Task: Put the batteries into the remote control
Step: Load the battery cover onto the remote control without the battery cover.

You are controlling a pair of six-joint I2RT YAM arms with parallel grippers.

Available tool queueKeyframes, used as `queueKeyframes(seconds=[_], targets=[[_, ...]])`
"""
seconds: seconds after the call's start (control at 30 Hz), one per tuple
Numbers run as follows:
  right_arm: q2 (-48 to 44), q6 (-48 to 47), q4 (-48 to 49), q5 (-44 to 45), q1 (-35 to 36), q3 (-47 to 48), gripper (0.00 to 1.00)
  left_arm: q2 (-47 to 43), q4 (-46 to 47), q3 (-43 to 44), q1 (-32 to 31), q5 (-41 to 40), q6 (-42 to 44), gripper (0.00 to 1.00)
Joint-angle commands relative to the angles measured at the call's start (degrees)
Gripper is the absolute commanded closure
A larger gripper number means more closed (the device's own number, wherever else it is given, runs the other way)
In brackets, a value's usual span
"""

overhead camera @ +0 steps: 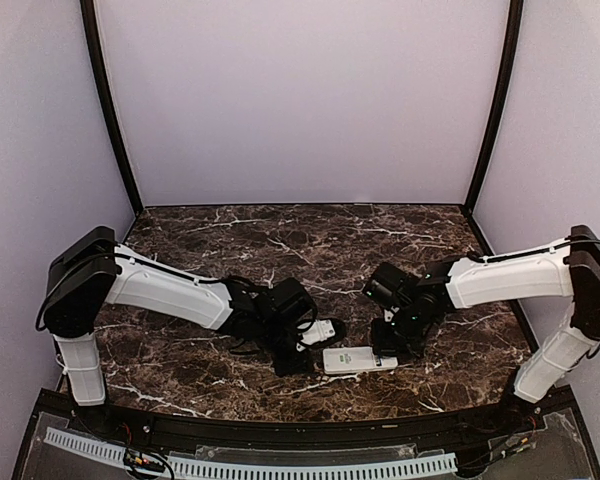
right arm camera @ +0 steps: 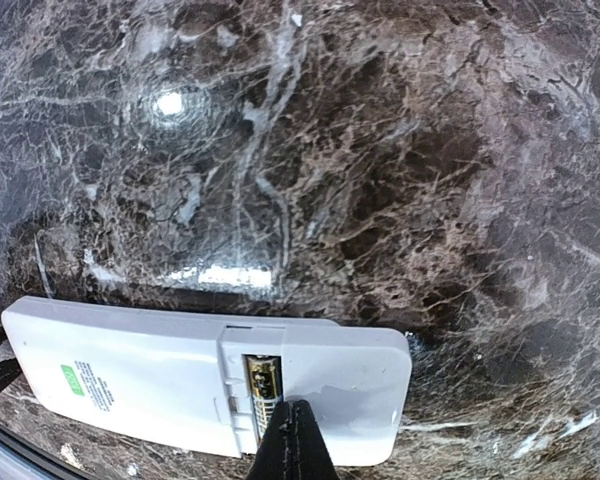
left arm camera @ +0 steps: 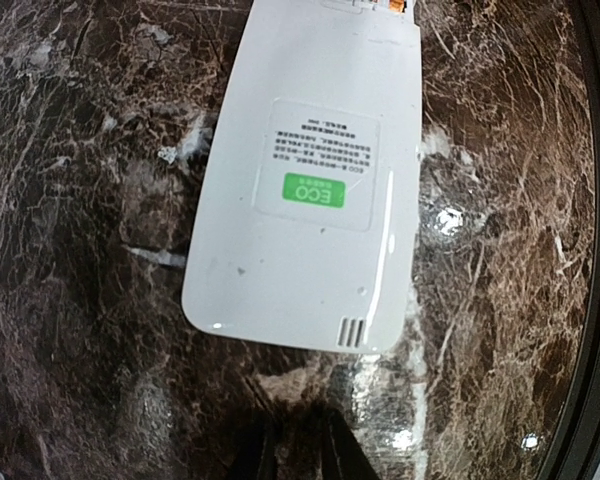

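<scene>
Remote control (overhead camera: 360,359) face-down on table (overhead camera: 230,250), long axis left-right. Right gripper (right arm camera: 292,445) nearer, jaws shut, tip at open bay's battery (right arm camera: 261,378). Left gripper (left arm camera: 300,455) jaws narrow, empty, just off remote's end.

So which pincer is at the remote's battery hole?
The right pincer: its shut tip is at the open battery slot in the remote. The left pincer is off the other end, apart.

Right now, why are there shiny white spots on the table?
Left wrist view: glare dots the dark brown marble table and streaks the white oblong plastic remote; the edges bend like a fisheye. Right wrist view: one bright glare spot up top. Top view: even, soft light.
</scene>
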Motion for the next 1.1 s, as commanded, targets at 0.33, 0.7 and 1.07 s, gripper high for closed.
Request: queueKeyframes(seconds=[0.33, 0.7, 1.07], targets=[[1.46, -0.02, -2.89, -0.45, 1.54, 3.63, 1.0, 1.8, 0.18, 1.36, 0.0, 0.87, 0.04, 0.83], [-5.6, 2.9, -9.75, 4.91, -2.02, 2.59, 1.0, 1.93, 0.2, 1.32, 0.03, 1.11, 0.17, 0.83], [1.74, 2.47, -10.36, 6.29, -5.72, -0.9, 1.0, 2.0, 0.14, 1.55, 0.0, 1.46, 0.25, 0.83]])
